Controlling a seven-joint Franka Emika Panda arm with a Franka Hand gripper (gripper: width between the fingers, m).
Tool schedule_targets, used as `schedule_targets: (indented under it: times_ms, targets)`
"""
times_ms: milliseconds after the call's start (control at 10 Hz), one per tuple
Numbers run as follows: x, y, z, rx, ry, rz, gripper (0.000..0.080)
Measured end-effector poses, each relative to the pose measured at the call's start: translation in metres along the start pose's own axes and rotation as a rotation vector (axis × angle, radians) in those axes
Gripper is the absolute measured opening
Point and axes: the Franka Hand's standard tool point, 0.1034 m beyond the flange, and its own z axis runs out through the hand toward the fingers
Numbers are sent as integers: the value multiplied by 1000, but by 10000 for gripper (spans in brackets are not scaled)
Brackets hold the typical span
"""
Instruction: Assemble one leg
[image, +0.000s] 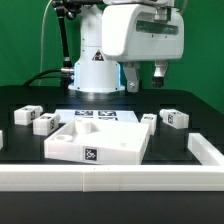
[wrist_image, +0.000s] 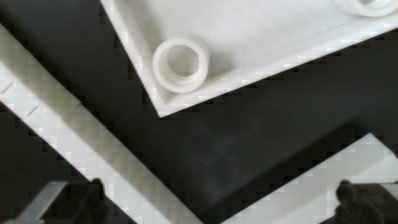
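leg, a small white plastic rectangular block with black-and-white tags (image: 175, 118): lies on black table (image: 25, 145), exterior view's right, near large white square raised-rim panel (image: 100, 145) | gripper (image: 146, 76): above, well apart, jaws spread, holding nothing | wrist view: panel's round socket (wrist_image: 183, 62)

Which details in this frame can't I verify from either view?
Exterior view: tags on the leg are too small to read; the panel hides part of the marker board.
Wrist view: the gripper has blurred fingertips cut off by the frame edge; a second socket on the panel is cropped.
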Motion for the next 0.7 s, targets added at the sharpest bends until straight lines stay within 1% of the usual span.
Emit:
schedule_targets:
  times_ms: [300, 400, 500, 600, 700]
  targets:
    - [0, 0, 0, 1, -1, 0, 650]
    - [-2, -1, 4, -15, 16, -55, 650]
    - [-16, -9, 16, -35, 37, -118, 650]
    - [-29, -17, 26, -36, 36, -175, 650]
    - [-37, -21, 31, -25, 26, -194, 650]
